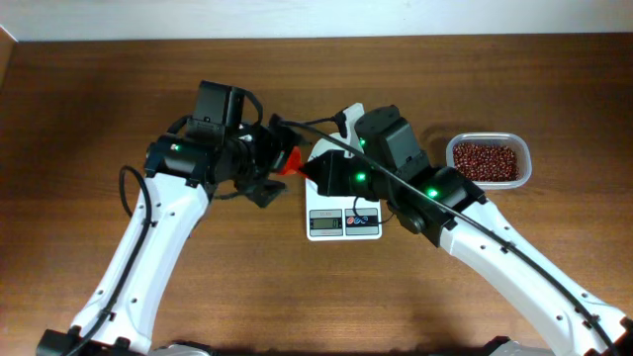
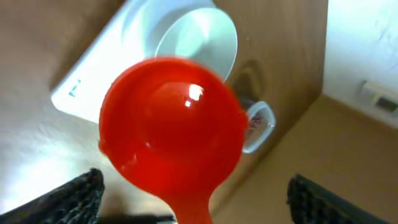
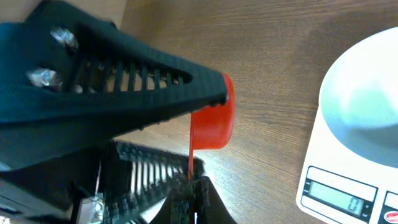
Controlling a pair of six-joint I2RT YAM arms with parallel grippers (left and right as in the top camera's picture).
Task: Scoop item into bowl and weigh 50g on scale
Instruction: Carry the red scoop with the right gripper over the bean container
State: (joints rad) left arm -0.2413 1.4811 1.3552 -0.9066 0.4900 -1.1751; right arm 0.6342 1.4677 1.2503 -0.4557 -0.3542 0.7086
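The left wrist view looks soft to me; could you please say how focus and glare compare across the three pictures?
Left wrist: the red scoop fills the middle of the frame, soft, with one small white highlight; the bowl and scale behind are blurred and washed out. Right wrist: the table grain is sharp, the scale's display slightly soft. Overhead: even light, everything crisp.

The red scoop [image 2: 171, 124] is glossy plastic, the scale [image 3: 329, 186] smooth white plastic, the table [image 3: 280, 50] slightly shiny grained wood.
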